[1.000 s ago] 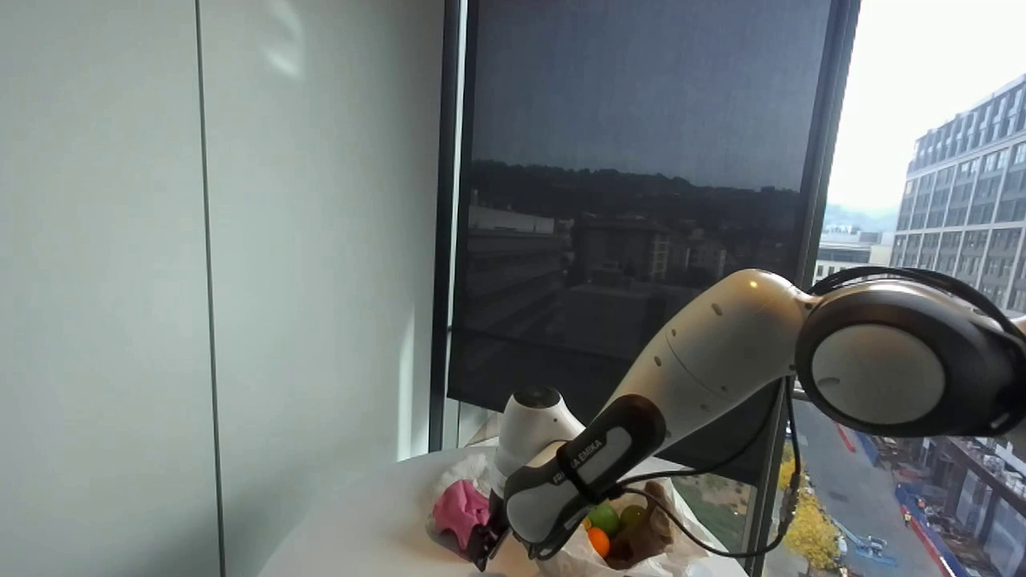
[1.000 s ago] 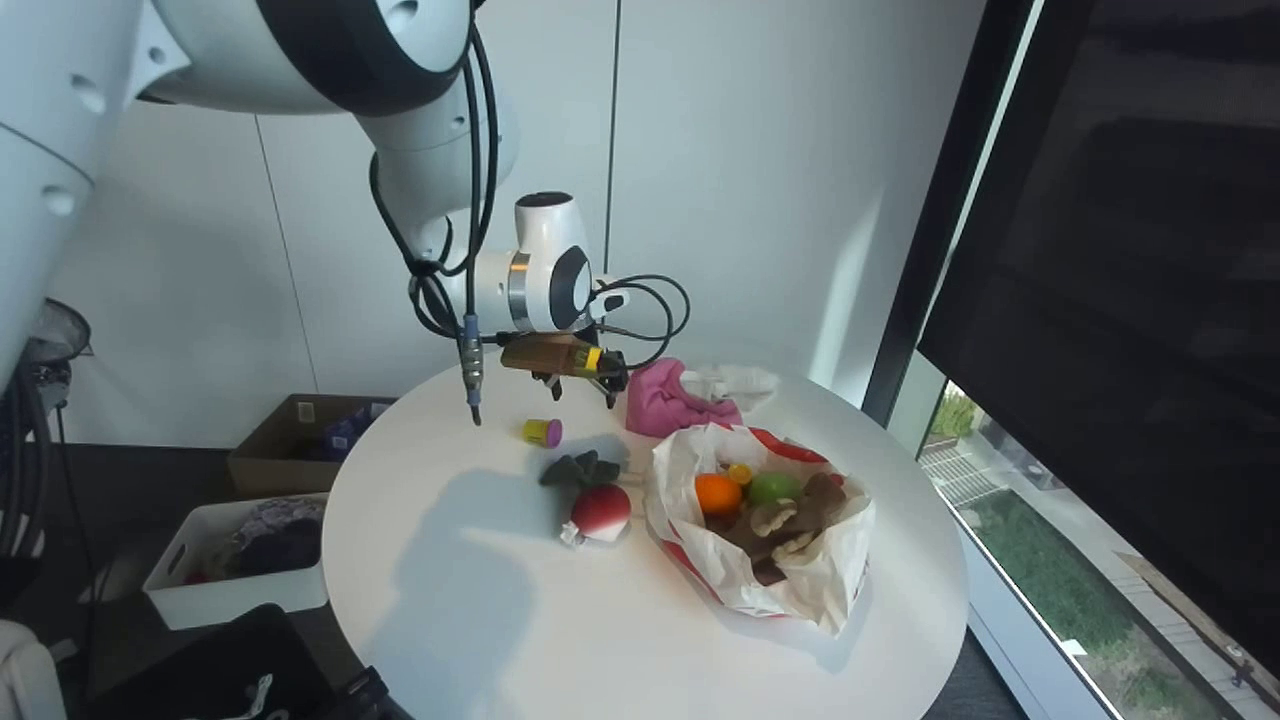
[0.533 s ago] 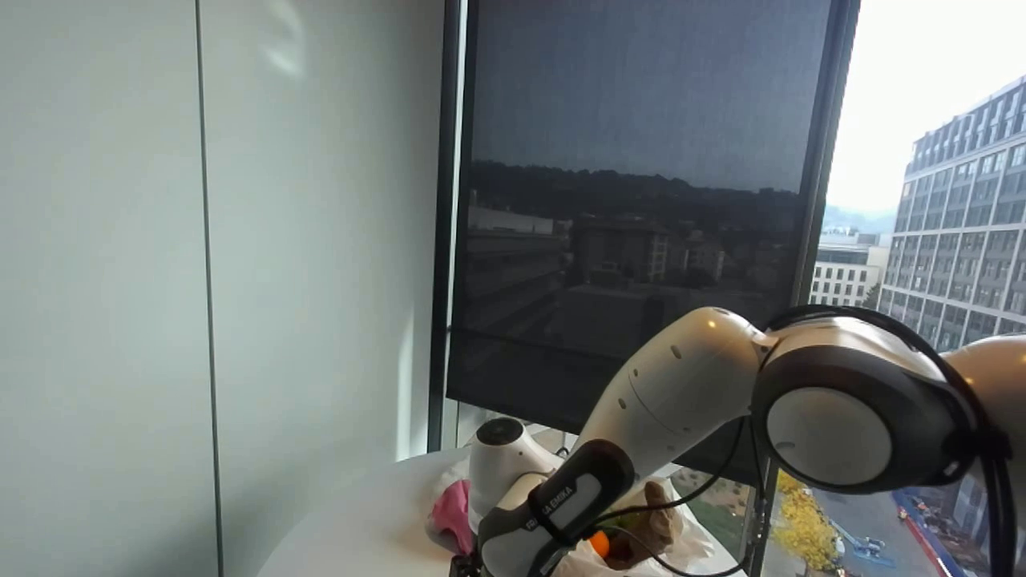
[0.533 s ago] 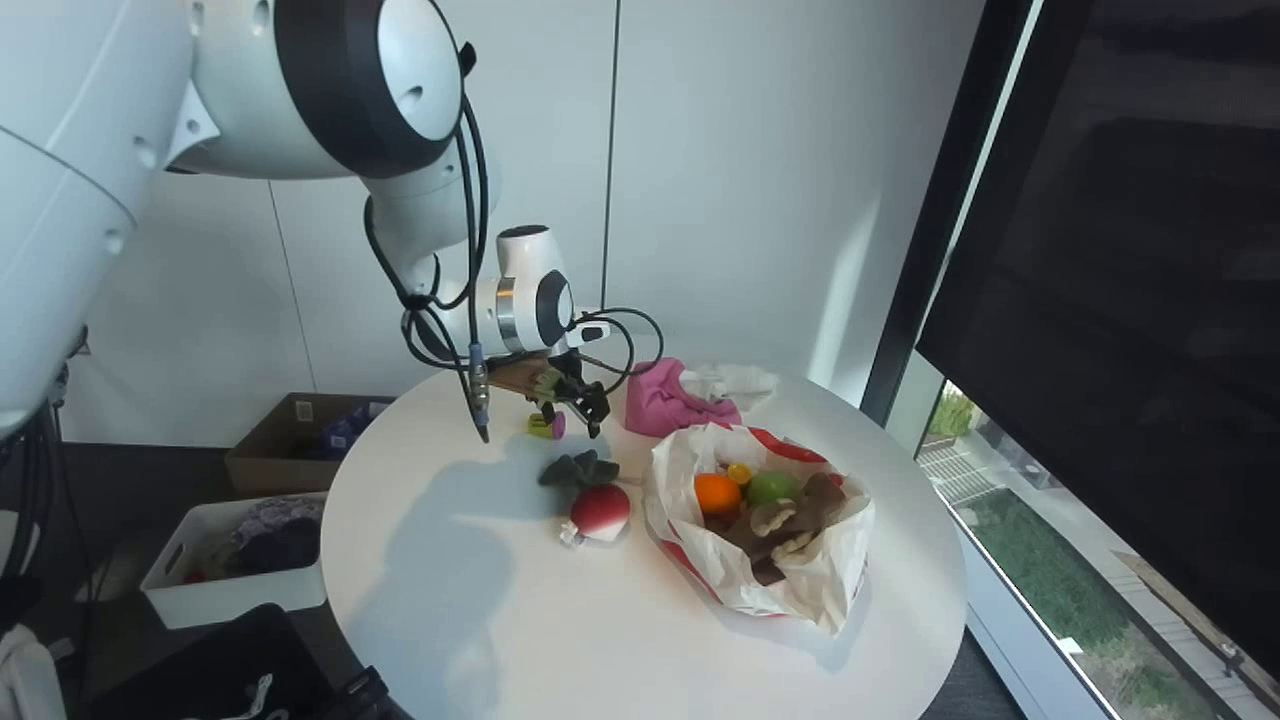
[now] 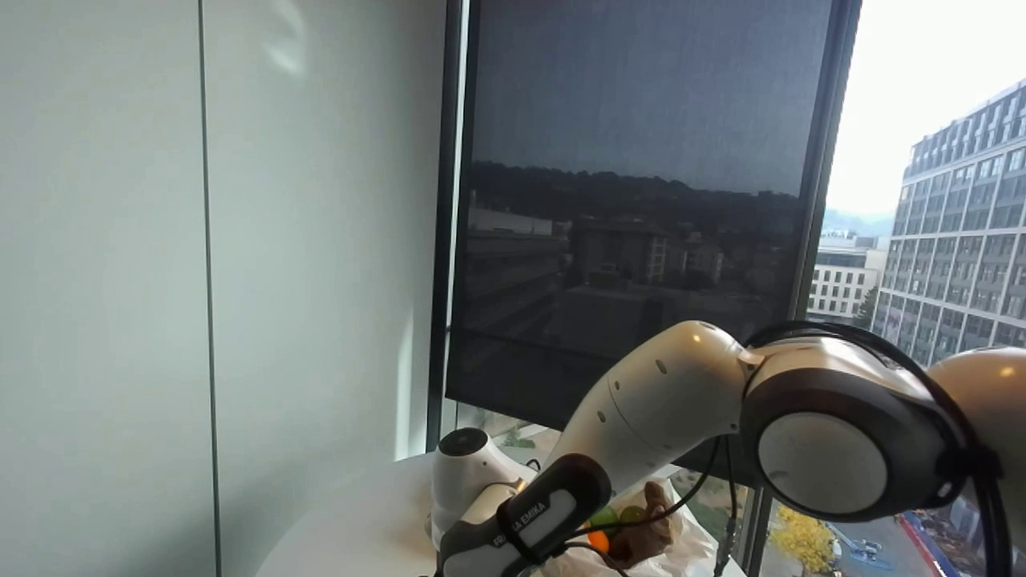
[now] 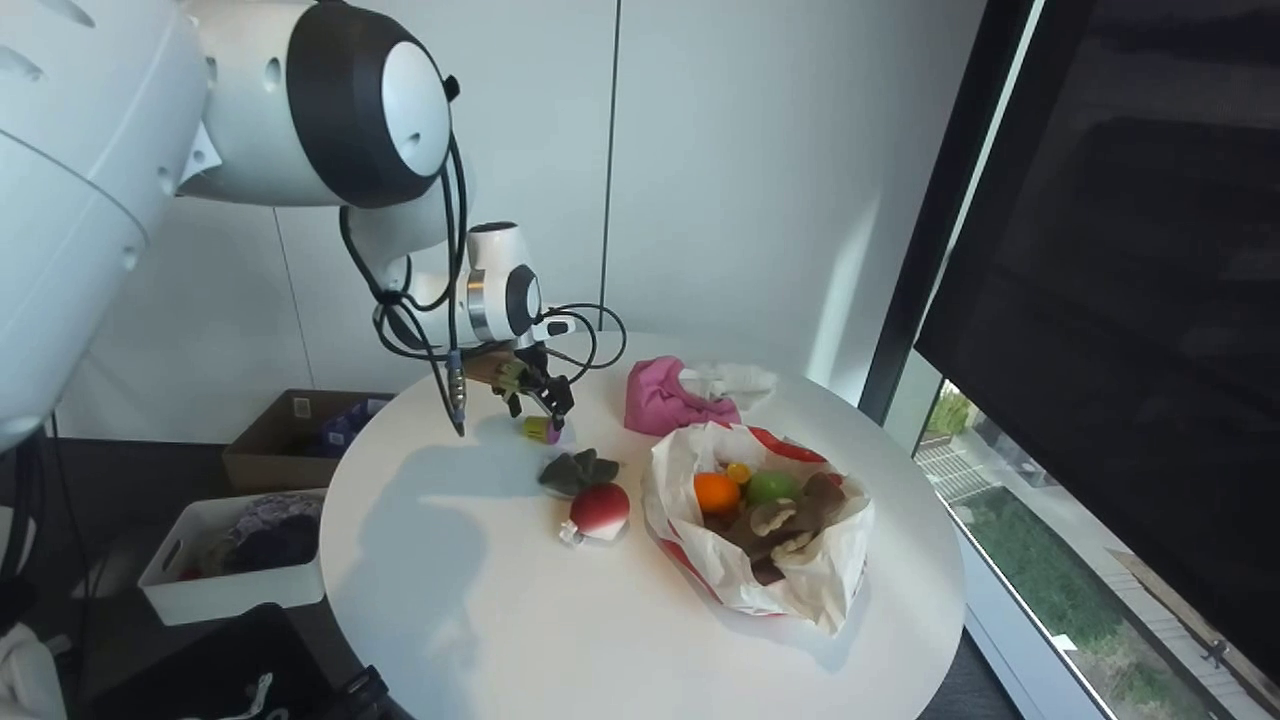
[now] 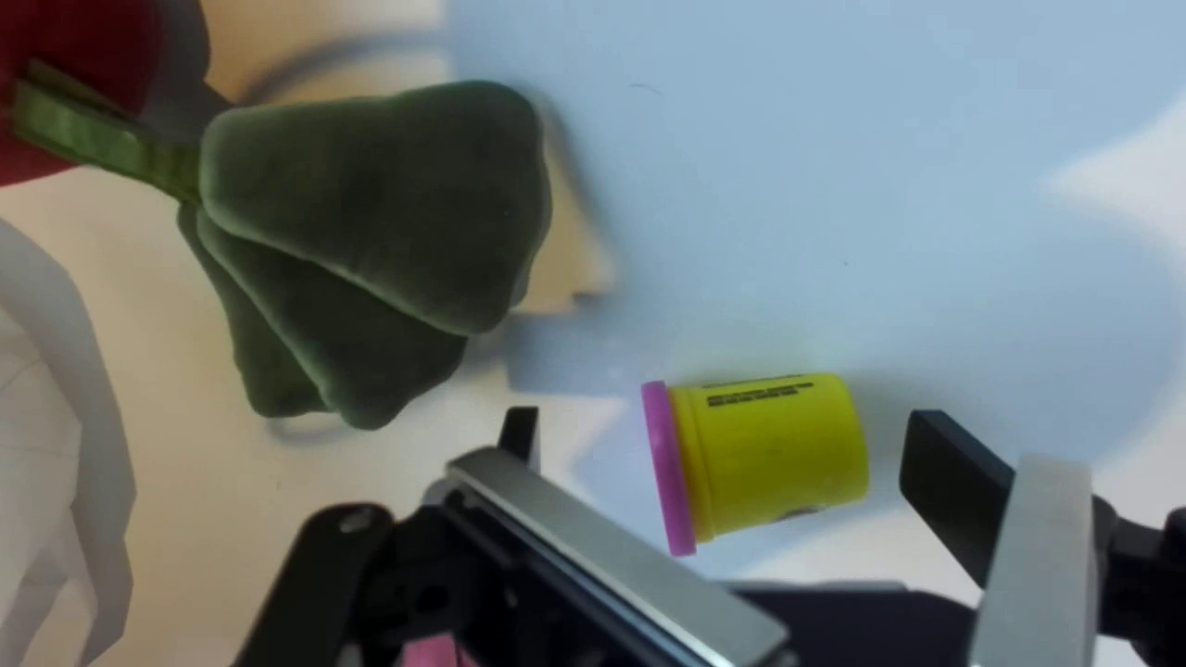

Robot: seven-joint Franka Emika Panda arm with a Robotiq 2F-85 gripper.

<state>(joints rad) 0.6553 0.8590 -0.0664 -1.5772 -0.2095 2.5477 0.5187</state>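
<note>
Over the desk [image 6: 600,640], hovers with gripper [image 7: 720,440] spread and empty, lower and nearer the yellow modelling-dough tub [image 7: 774,454] than a second ago, seemingly lined up.

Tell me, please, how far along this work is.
Not done yet: the open gripper hangs above the yellow tub, which shows between its fingers in the wrist view. In hand: nothing. Left, it seems: a grip on the tub, which lies on its side on the table.
</note>
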